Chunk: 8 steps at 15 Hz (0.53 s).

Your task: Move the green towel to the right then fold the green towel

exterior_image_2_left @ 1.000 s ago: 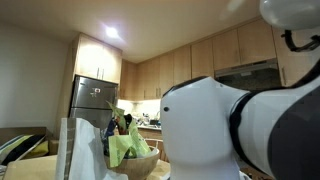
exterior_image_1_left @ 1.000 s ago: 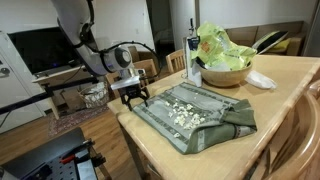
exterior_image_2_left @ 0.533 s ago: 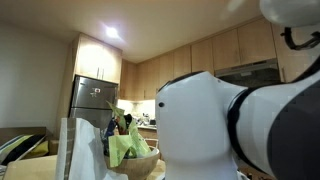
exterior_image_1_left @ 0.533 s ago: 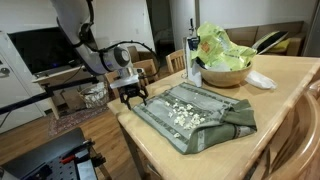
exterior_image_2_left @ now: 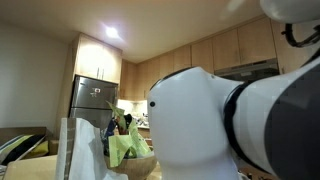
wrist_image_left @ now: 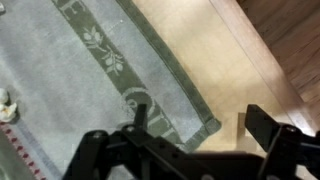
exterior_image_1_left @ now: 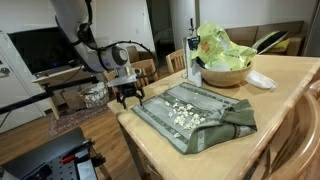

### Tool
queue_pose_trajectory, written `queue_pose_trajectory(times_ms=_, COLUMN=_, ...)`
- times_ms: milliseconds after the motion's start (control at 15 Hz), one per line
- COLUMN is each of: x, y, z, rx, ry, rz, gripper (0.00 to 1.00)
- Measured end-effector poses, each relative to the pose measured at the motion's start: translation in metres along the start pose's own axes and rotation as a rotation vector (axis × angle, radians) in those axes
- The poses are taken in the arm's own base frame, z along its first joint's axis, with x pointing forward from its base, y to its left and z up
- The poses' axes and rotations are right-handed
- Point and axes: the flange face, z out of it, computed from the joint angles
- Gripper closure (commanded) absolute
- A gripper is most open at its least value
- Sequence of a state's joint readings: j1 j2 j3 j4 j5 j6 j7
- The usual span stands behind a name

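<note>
Item: green towel point(exterior_image_1_left: 190, 112), spread on the tabletop point(exterior_image_1_left: 285, 95) with its far end bunched, long axis running away from your hand point(exterior_image_1_left: 131, 98). Hand: jaws apart, empty, poised above the towel's nearest corner.

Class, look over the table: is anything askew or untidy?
The green towel lies slanted across the table, and its end farthest from the open gripper is bunched into folds instead of lying flat.

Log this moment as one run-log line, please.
gripper: open, over towel corner | green towel: spread on table, not gripped | stage: pre-grasp
</note>
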<state>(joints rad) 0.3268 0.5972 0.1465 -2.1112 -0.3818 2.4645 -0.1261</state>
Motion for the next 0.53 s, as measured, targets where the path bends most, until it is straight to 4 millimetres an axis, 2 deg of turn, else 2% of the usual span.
queue_pose_trajectory(times_ms=267, x=0.001, y=0.006, z=-0.004, rx=0.051, ry=0.022, rz=-0.037, gripper=0.0)
queue_pose_trajectory(times_ms=533, x=0.0, y=0.02, z=-0.002, rx=0.074, ry=0.034, rz=-0.053, gripper=0.0)
